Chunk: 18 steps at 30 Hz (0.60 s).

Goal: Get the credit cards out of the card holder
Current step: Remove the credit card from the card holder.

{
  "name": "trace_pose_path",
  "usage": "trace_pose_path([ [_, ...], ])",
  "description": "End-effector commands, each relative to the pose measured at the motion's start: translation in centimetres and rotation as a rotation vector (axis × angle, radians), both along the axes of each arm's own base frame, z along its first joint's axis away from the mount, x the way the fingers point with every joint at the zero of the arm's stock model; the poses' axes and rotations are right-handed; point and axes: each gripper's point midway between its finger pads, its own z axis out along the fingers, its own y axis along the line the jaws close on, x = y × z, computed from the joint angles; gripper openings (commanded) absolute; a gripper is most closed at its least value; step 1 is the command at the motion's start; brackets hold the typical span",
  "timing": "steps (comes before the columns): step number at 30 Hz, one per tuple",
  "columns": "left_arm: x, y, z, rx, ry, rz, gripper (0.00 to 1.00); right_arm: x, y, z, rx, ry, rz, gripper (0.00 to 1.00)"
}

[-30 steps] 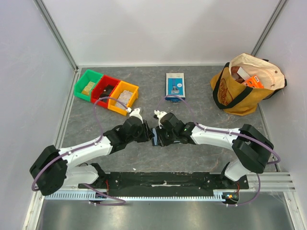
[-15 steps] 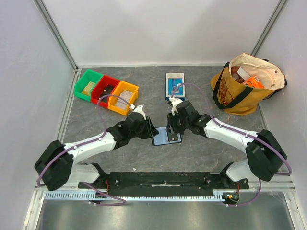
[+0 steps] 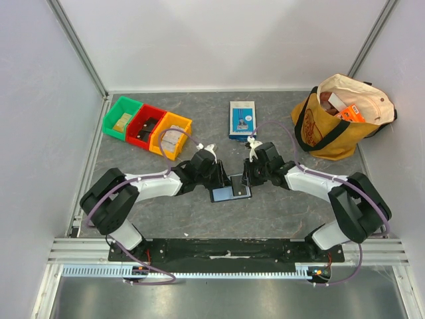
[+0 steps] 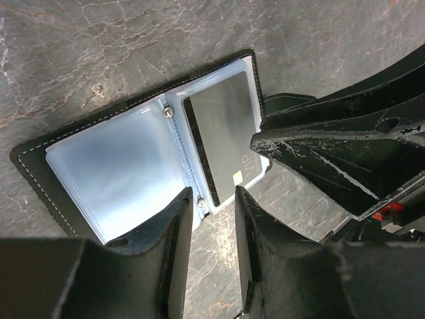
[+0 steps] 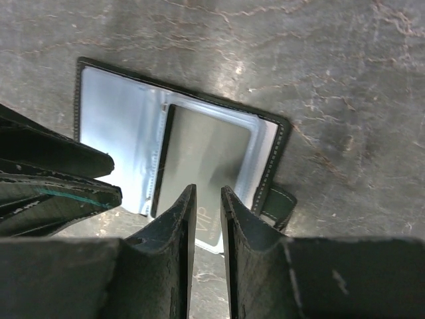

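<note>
The left end effector [image 4: 211, 196] is over the far half of the card holder [image 4: 113, 166], by the spine, its jaws narrowly apart with nothing between them. The holder lies open and face up on the desk [image 3: 279, 214], its long axis running left to right. One credit card [image 4: 222, 139] shows in the right-hand sleeve, lengthwise along the spine. The right end effector [image 5: 208, 193] hovers at that card's edge with a narrow gap; I cannot tell whether it pinches the card.
</note>
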Motion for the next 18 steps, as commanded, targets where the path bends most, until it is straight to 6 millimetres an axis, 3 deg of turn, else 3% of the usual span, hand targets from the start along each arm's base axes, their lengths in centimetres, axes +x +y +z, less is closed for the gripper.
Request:
trace_pose_path([
  [1, 1.1, -1.4, 0.7, -0.076, 0.013, 0.02, 0.38, 0.4, -0.2, -0.8, 0.018, -0.003, -0.02, 0.27],
  [10, 0.9, -1.7, -1.4, -0.096, 0.082, 0.019, 0.38, -1.6, -0.2, -2.9, 0.026, 0.073, 0.027, 0.27],
  [18, 0.7, -1.5, -2.2, -0.105, 0.11, 0.048, 0.38, -1.7, -0.2, -3.0, 0.027, 0.078, 0.028, 0.27],
])
